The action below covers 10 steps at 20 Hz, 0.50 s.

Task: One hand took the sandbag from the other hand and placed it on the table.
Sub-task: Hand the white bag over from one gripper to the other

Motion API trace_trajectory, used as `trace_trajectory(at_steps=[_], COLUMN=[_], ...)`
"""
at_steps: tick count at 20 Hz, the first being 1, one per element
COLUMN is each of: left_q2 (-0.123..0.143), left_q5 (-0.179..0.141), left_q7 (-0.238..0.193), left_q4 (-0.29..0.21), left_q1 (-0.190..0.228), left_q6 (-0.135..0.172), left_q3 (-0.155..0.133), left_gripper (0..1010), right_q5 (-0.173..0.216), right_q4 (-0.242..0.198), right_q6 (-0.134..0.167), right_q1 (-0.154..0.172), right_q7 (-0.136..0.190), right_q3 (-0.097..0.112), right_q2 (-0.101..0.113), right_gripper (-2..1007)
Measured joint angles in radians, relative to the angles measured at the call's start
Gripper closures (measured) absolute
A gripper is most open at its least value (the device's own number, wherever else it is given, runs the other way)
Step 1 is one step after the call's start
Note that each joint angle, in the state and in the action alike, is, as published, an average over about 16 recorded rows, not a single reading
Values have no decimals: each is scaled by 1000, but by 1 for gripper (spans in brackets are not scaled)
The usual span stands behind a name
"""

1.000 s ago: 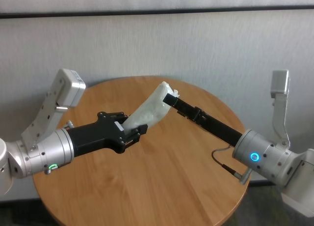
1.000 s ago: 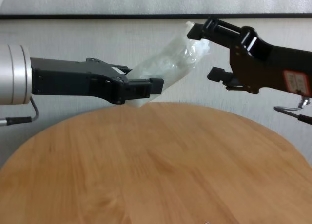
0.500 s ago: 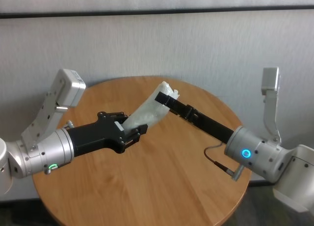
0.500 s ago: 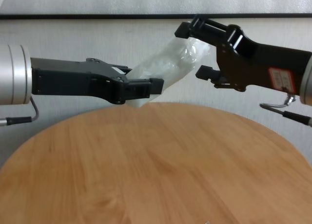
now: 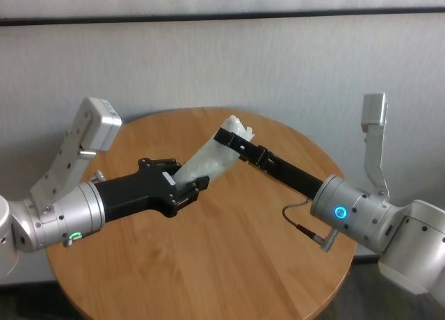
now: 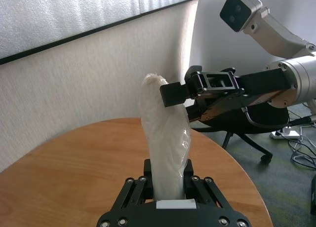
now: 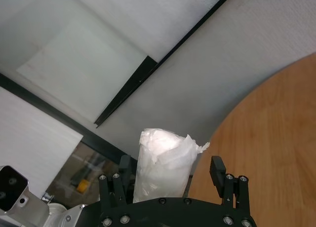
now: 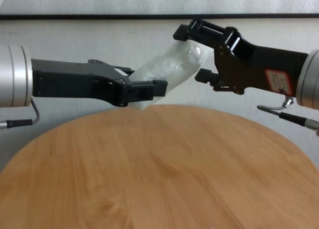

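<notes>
You are mid-handover, above the far half of the round, light-brown wood-grain tabletop. The white, elongated bag of crinkly shiny plastic, the sandbag, hangs in the air, tilted, with its upper end pointing toward the tabletop's far edge and nothing of it touching the wood.

Your left gripper, the black two-fingered one on the silver-grey wrist with the green ring light, has its jaws clamped tight on the sandbag's lower end; the left wrist view shows the bag rising straight out from between them.

Your right gripper, the matching black one with the blue ring light, reaches in from the tabletop's right side. Its jaws stand fully apart and straddle the bag's upper end, one finger on either side, as the right wrist view shows. Whether either finger already brushes the plastic, I cannot tell; they are not squeezing it.

So the step in hand is the take itself. Your next move, as I judge it, is to close the right jaws firmly on that upper end, and only then let the left jaws release. The plastic looks slippery and the filling loose, so get a deep bite rather than a tip pinch. After that, lower the bag onto the bare wood below.
</notes>
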State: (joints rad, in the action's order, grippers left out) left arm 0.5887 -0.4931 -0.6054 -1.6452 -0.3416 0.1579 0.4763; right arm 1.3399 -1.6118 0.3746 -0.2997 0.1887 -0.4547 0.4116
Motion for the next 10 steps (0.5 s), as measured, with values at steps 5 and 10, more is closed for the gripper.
trace_trajectory(at_steps=[5,10], left_q2=[0,0], left_q5=[0,0], left_q7=[0,0], left_q4=[0,0], left_q1=[0,0], left_q6=[0,0], left_q3=[0,0], left_gripper=[652,652], right_q5=[6,8], right_q4=[6,6], right_q6=[0,0], right_q1=[-7,-9], right_q7=[-3,-4], right_q3=[-7,-10], right_q2=[1,3], right_gripper=[3,6])
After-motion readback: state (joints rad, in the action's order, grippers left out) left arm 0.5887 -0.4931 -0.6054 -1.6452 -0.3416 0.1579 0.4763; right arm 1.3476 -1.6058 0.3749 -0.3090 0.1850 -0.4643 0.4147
